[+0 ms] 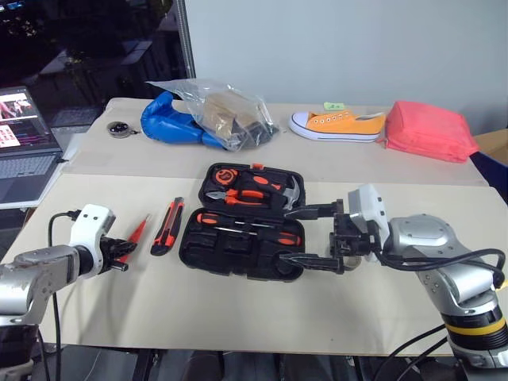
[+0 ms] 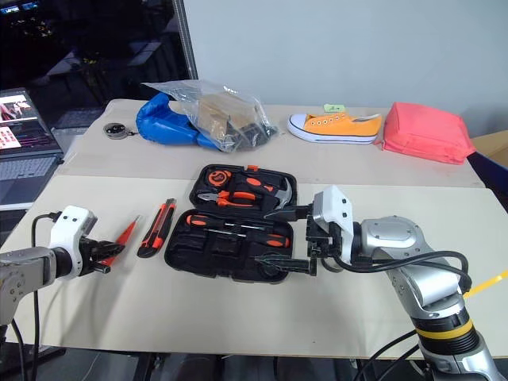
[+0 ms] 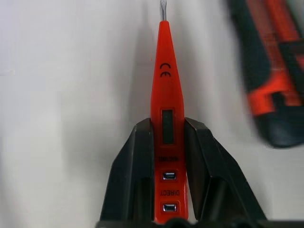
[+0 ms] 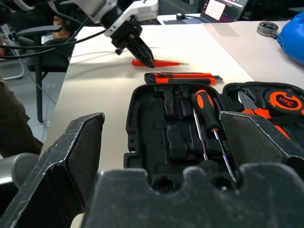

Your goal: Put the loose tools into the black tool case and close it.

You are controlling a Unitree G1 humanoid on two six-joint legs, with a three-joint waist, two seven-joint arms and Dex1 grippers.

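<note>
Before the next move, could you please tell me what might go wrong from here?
The left pincer clamps only the rear end of the small orange screwdriver, so the long front may droop or swing when lifted. The utility knife lies close beside it and could get nudged. The open right pincer hovers at the case edge and could bump it.

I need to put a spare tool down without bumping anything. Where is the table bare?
Bare: the near strip of table in front of the case, between the two grippers, and the band between the case and the shoe. Crowded: left of the case, where the knife and small screwdriver lie by the left gripper.
</note>
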